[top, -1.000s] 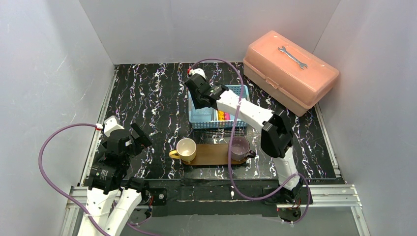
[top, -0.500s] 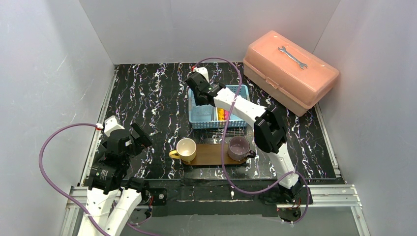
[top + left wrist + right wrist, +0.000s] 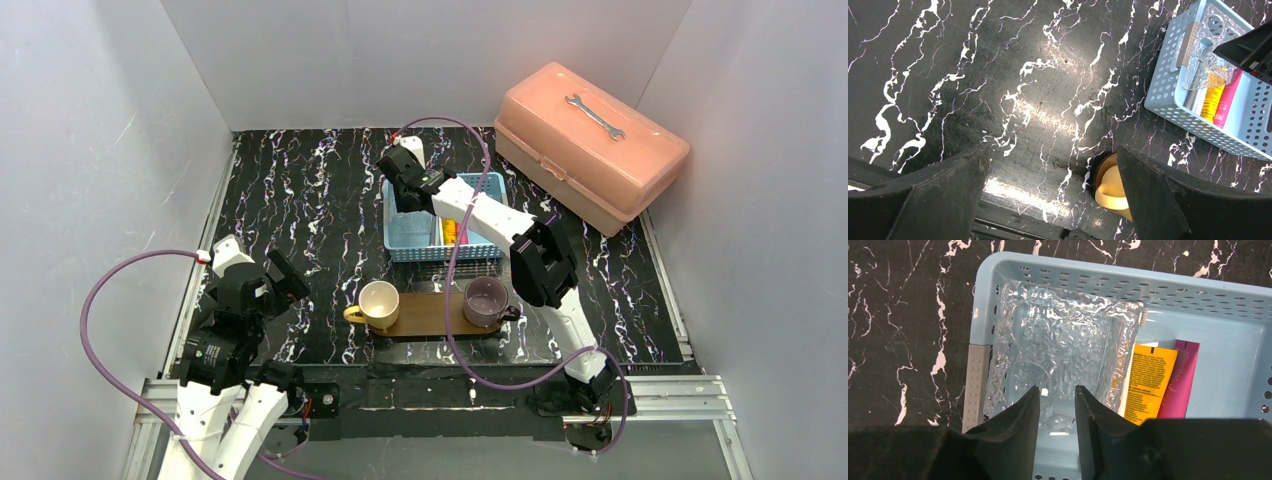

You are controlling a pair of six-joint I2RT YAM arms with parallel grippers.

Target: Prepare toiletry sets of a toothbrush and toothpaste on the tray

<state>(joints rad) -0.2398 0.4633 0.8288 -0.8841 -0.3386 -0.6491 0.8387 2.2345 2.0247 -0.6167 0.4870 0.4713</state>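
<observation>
place: robot lab cell | evidence: white enclosure walls [image 3: 90, 150], aluminium mounting rail [image 3: 680, 386]

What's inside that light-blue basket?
A clear bumpy container, a yellow-orange tube and a pink tube. The right gripper covers part of the basket floor.

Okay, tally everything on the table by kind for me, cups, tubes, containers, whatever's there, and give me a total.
Cups: 2 (cream cup, purple cup)
Toothpaste tubes: 2 (yellow-orange tube, magenta tube)
Blue basket: 1
Clear container: 1
Wooden tray: 1
Pink box: 1
Wrench: 1
Total: 9; toothbrushes mostly hidden, not counted.
</observation>
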